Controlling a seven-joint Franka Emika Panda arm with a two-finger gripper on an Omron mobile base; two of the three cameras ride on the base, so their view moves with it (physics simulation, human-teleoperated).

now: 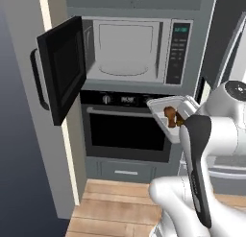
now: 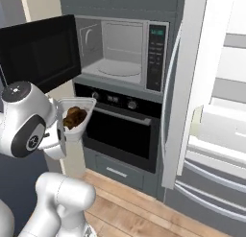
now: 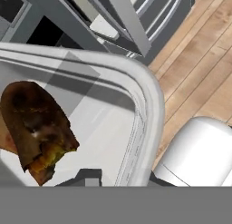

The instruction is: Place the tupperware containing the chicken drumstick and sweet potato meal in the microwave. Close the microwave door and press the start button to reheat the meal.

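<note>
Wood plank floor seen below the claw; oven cabinet and fridge are stood on it.

A black oven with a dark window sits in the middle of the left base view, with a row of knobs along its top. Under it is a grey drawer. A wooden floor runs along the bottom. A big fridge fills the right side of the right base view.

Both base views face the open microwave; hand view looks floorward.
</note>
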